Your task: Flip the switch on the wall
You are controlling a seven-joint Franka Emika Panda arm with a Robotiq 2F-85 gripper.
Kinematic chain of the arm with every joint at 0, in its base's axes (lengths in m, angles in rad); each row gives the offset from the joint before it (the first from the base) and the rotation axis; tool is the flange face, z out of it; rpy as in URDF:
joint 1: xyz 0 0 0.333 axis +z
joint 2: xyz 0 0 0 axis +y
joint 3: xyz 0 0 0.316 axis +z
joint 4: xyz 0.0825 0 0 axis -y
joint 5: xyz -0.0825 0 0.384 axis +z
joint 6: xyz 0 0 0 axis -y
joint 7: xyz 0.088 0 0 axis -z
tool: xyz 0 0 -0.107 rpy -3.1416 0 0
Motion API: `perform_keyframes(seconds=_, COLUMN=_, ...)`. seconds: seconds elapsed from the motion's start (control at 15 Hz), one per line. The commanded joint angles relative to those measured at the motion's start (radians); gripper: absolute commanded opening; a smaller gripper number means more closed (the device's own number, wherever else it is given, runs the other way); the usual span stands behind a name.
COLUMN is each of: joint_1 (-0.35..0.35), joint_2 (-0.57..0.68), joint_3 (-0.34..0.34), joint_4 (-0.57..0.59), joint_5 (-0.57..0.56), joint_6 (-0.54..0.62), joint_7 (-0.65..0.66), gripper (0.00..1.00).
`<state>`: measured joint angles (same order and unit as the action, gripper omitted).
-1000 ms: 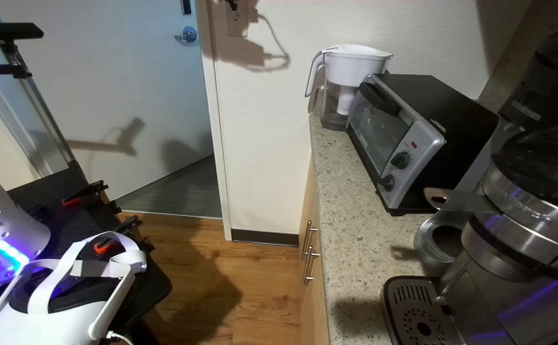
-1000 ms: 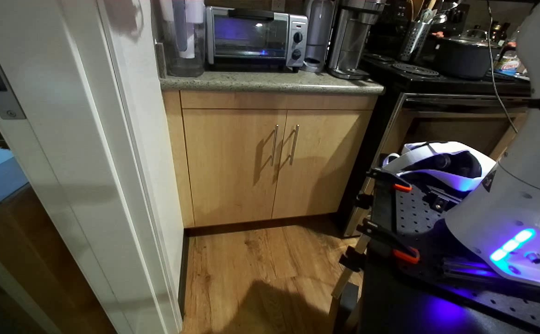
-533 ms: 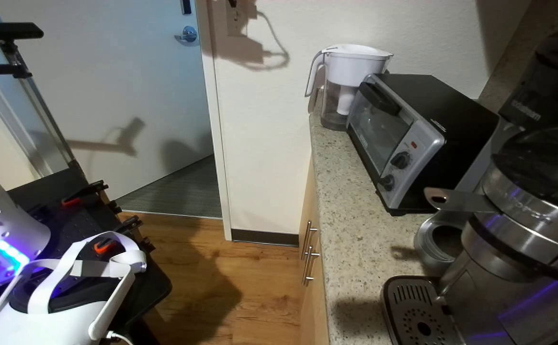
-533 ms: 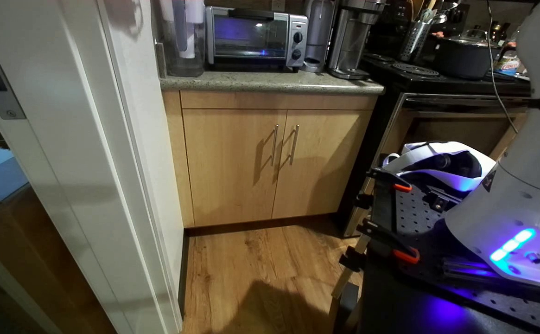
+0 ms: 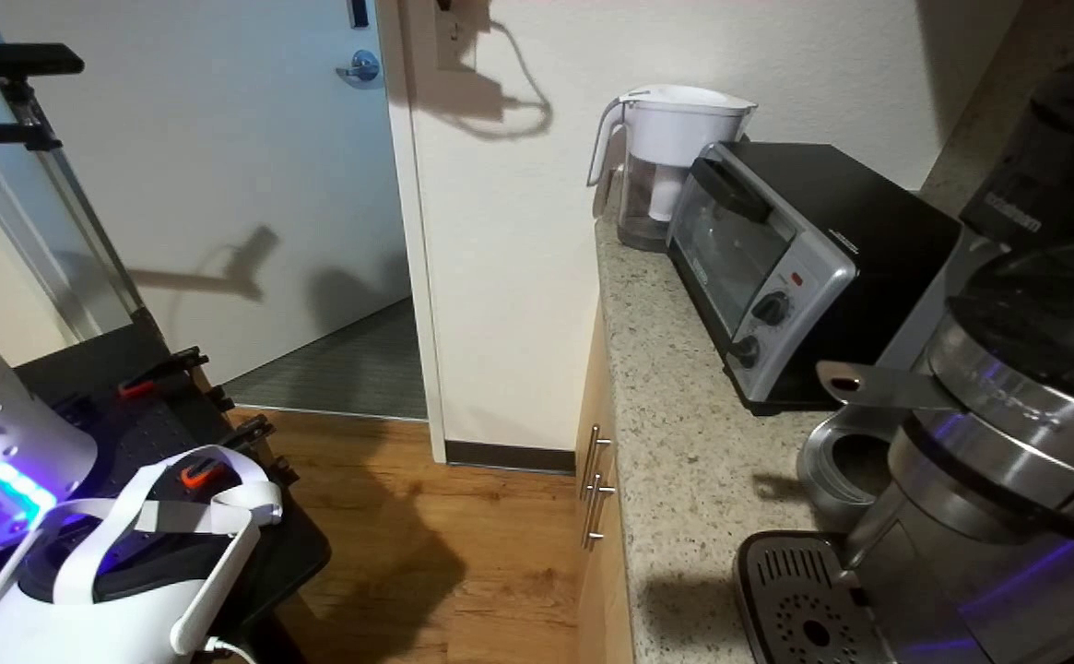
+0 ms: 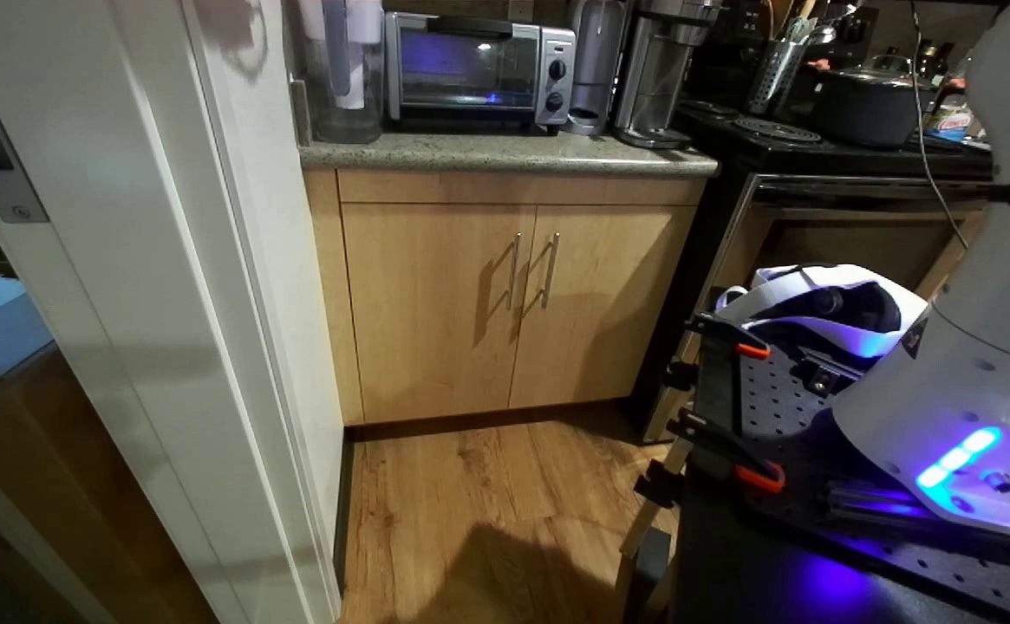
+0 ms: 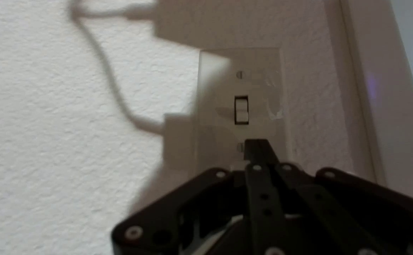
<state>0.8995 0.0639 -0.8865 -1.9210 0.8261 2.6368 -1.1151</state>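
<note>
The switch (image 7: 241, 110) is a white plate, taller than wide, with a small toggle in a dark slot at its middle. It also shows near the top of an exterior view (image 5: 455, 48), partly in shadow. It sits on the cream-white wall (image 7: 68, 184), which also shows in both exterior views (image 5: 509, 277) (image 6: 292, 260). My gripper (image 7: 258, 145) is shut and empty, its fingertips together. In the wrist view the tips appear over the plate's lower part, below and slightly right of the toggle, beside the lower screw. Contact cannot be told. Only a dark tip (image 5: 444, 5) shows in an exterior view.
A door frame (image 7: 373, 88) runs close right of the plate. A water pitcher (image 5: 684, 129), a toaster oven (image 5: 776, 267) and a coffee maker (image 5: 988, 480) stand on the counter (image 5: 656, 387). A headset (image 5: 131, 572) lies by the arm's base (image 5: 20, 433).
The dark gripper tip at the top edge of an exterior view has risen slightly, showing less. The gripper's shadow on the wall has shifted slightly. Everything else looks the same.
</note>
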Motion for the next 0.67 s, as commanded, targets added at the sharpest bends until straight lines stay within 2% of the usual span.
perform_keyframes(seconds=0.0, joint_1=-0.014, joint_2=0.016, joint_3=0.0, joint_4=0.019, joint_5=0.046, joint_6=-0.02, joint_7=-0.044, gripper=0.0)
perform_keyframes(seconds=0.6, joint_1=-0.03, joint_2=0.056, joint_3=0.004, joint_4=0.026, joint_5=0.078, joint_6=-0.025, joint_7=-0.042, gripper=0.0)
